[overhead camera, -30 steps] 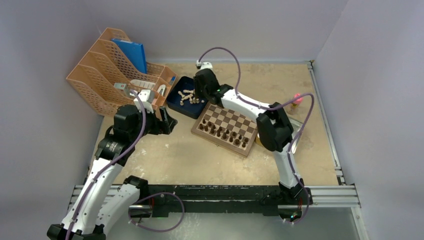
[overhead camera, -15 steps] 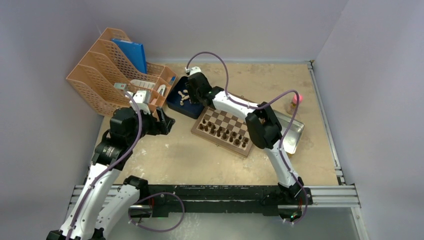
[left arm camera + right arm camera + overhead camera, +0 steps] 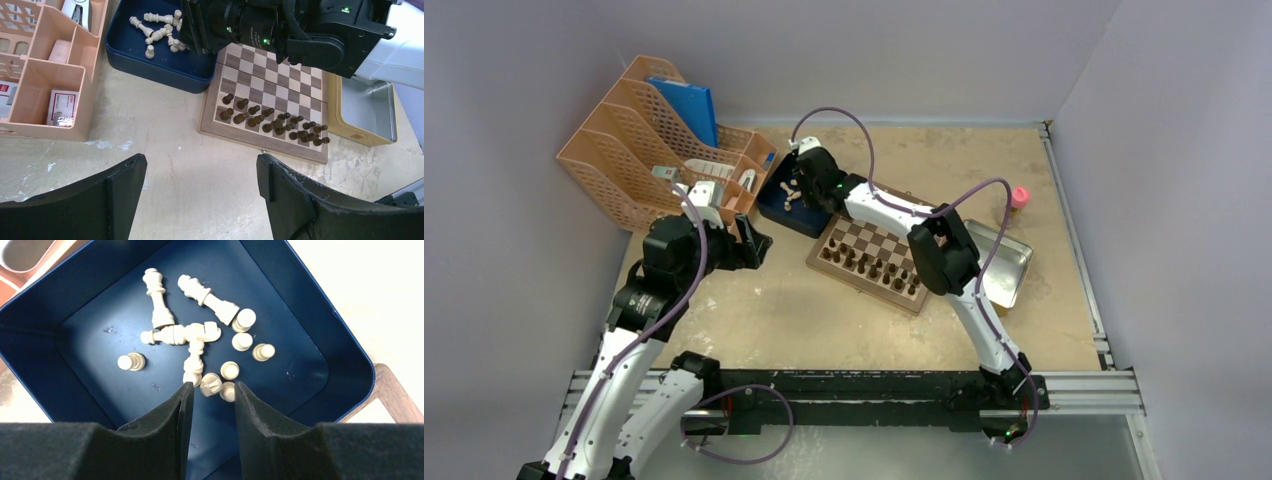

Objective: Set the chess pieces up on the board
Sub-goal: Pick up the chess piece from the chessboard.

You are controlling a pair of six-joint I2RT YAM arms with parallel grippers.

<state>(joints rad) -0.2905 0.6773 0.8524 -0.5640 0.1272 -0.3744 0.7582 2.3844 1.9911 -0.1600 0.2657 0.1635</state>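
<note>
– Right wrist view: how do the chess pieces [image 3: 195,333] look?
– Pale cream turned wood, small and smooth. All the ones I can see lie loose on the floor of the dark blue tray [image 3: 90,300], bunched about its middle. Two tall ones lie flat on their sides toward the tray's far wall. A notched-top piece lies on its side at the centre, and several short ones show round ends.
– Right tool [image 3: 213,389]?
– Down inside the tray, at the near edge of the bunch. Jaws a narrow way apart, blue floor showing between them. One short piece sits right at the fingertips; whether it touches them, cannot tell.
– Left tool [image 3: 200,182]?
– Jaws wide apart, nothing between. It hangs over the counter [image 3: 165,150], well apart from the tray, on its near side.
– And the board [image 3: 280,82]?
– Just beside the tray, about parallel to it. Cream and dark brown checks, brown frame. Dark brown pieces [image 3: 272,122] stand in two ragged rows along the board's side away from the tray.
</note>
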